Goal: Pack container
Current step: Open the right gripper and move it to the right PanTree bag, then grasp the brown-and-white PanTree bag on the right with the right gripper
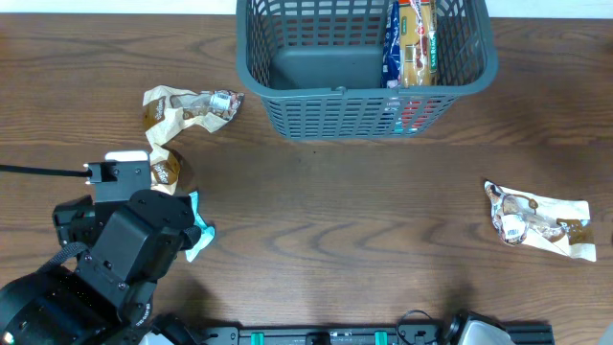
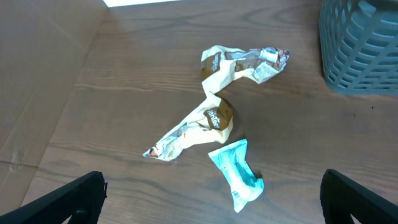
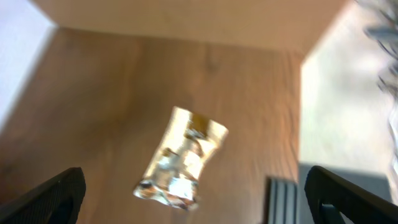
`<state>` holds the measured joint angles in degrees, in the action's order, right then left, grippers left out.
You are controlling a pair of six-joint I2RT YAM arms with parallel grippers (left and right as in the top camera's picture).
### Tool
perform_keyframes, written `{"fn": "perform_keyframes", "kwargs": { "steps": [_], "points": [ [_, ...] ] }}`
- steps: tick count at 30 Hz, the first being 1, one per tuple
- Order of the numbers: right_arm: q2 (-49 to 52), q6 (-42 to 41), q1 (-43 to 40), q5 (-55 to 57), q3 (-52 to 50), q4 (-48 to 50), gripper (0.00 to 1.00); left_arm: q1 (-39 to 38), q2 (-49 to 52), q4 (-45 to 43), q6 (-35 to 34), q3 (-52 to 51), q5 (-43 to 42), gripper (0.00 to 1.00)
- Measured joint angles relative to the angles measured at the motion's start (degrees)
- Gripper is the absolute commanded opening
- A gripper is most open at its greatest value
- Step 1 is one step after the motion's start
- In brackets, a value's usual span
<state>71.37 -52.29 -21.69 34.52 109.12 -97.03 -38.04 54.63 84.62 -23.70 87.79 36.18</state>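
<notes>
left pincer (image 2: 211, 190) spread wide, empty | right pincer (image 3: 193, 183) spread wide, empty | container (image 1: 316, 120) on desk (image 1: 335, 220), snacks (image 1: 414, 38) at right end

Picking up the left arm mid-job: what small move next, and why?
Probably lower the open left gripper onto the teal packet: it lies loose on the table, almost centred under it, and the basket shows bare floor to take it.
</notes>
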Motion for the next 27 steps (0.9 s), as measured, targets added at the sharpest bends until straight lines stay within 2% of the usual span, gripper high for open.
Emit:
{"fn": "perform_keyframes", "kwargs": {
  "steps": [6, 14, 21, 27],
  "points": [
    [-2.7, -9.1, -3.5, -2.0, -16.6, 6.1, 0.99, 0.0, 0.0, 0.0, 0.0, 0.0, 0.0, 0.99],
    [-0.3, -12.9, -10.4, -13.6, -32.0, 26.5, 0.99, 0.0, 0.0, 0.0, 0.0, 0.0, 0.0, 0.99],
    [9.3, -12.8, -16.9, -25.0, -36.2, 28.9, 0.99, 0.0, 0.0, 0.2, 0.0, 0.0, 0.0, 0.99],
    [14.9, -11.9, -18.6, -29.0, -36.2, 30.1, 0.99, 0.0, 0.0, 0.2, 0.0, 0.0, 0.0, 0.98]
  ]
}}
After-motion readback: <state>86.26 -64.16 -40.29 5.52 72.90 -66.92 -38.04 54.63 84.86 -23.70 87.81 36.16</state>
